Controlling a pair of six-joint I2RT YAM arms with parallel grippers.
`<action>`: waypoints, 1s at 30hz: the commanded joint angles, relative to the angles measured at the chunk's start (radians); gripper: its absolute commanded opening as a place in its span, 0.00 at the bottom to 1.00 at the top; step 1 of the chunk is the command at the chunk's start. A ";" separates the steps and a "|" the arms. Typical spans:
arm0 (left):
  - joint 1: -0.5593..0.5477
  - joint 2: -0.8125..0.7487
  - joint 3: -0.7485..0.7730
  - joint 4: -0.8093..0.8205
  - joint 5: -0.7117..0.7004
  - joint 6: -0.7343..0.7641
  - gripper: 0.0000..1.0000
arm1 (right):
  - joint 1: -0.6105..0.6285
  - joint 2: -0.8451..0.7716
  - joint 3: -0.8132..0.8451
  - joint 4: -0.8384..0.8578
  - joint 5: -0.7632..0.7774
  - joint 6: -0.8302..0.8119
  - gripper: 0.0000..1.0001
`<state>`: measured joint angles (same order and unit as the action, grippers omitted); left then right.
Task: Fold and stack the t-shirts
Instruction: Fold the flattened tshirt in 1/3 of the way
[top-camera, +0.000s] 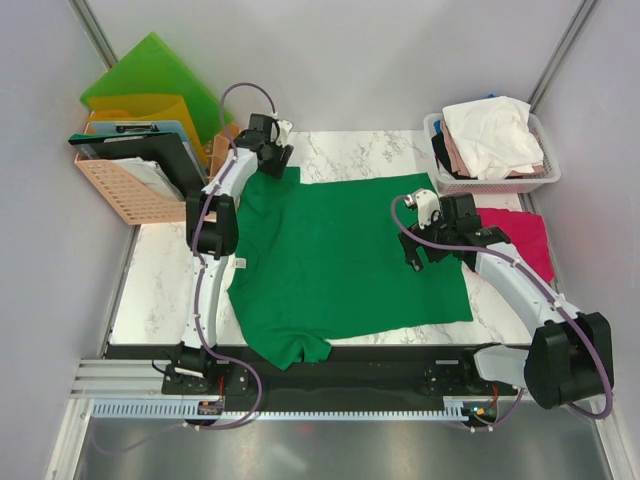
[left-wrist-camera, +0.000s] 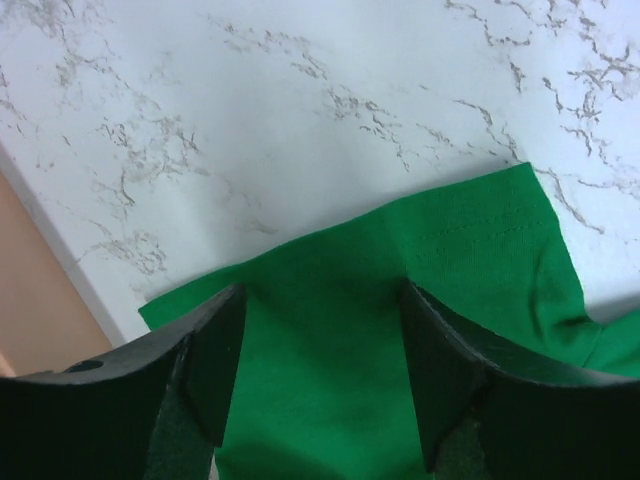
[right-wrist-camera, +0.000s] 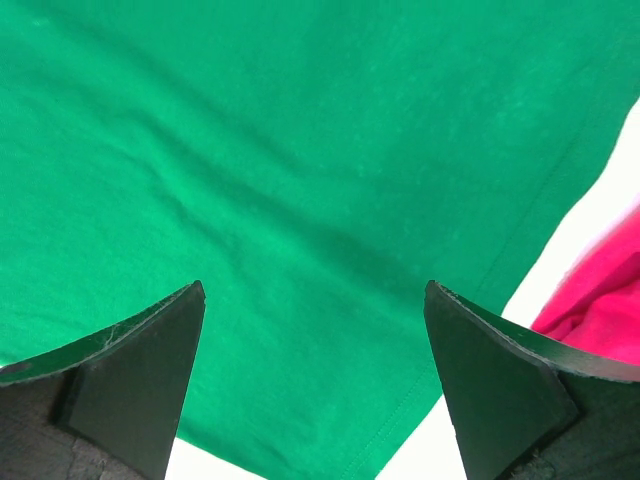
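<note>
Left end effector (left-wrist-camera: 320, 290) spread over green t-shirt (left-wrist-camera: 480, 250) edge, marble table (left-wrist-camera: 300, 120) beyond

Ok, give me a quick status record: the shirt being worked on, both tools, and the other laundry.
green t-shirt: spread flat on the table, not yet folded
left tool: open, over the shirt's far-left corner, holding nothing
right tool: open, above the shirt near its right edge, holding nothing
magenta t-shirt: on the table right of the green one, a strip of bare table between them
basket: far-right corner, heaped with white clothes and others
</note>
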<state>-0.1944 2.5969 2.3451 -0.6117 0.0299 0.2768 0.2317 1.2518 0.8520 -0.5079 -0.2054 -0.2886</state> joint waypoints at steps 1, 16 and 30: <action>0.001 0.048 0.008 -0.115 0.002 0.010 0.70 | -0.002 -0.041 -0.010 0.034 -0.015 -0.014 0.98; -0.008 0.006 -0.064 -0.220 0.061 0.042 0.02 | -0.003 -0.055 -0.019 0.046 -0.026 -0.017 0.98; -0.010 -0.360 -0.365 -0.106 0.186 0.015 0.02 | -0.002 -0.034 -0.024 0.046 -0.034 -0.034 0.98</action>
<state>-0.2043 2.3932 2.0460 -0.7113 0.1574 0.3042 0.2317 1.2247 0.8333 -0.4854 -0.2131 -0.3077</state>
